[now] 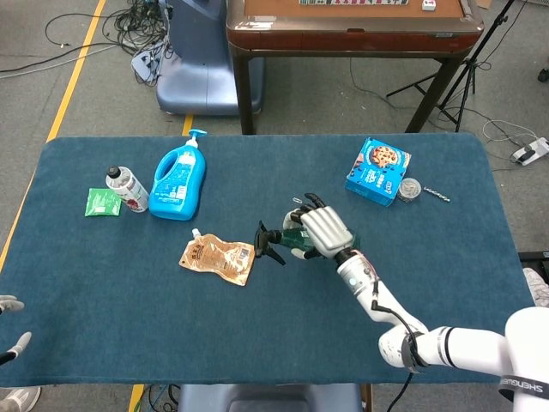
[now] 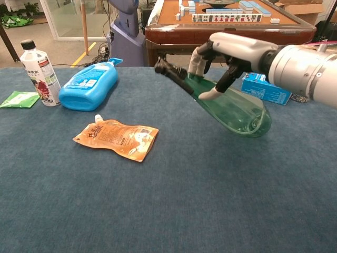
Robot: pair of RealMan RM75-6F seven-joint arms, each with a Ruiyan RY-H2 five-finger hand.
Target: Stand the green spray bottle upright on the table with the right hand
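My right hand (image 2: 231,52) (image 1: 326,230) grips the green spray bottle (image 2: 231,108) near its neck and holds it above the table, tilted, with its black trigger head (image 2: 167,69) up to the left and its base down to the right. In the head view the hand hides most of the bottle; only the black trigger head (image 1: 268,240) and a bit of green show. Part of my left hand (image 1: 10,342) shows at the left edge of the head view, its fingers apart and holding nothing.
An orange pouch (image 2: 117,138) lies flat left of the bottle. A blue detergent bottle (image 2: 87,84), a small upright bottle (image 2: 38,68) and a green packet (image 2: 16,98) sit at the far left. A blue cookie box (image 2: 266,88) and a small metal tin (image 1: 409,188) lie behind the right hand.
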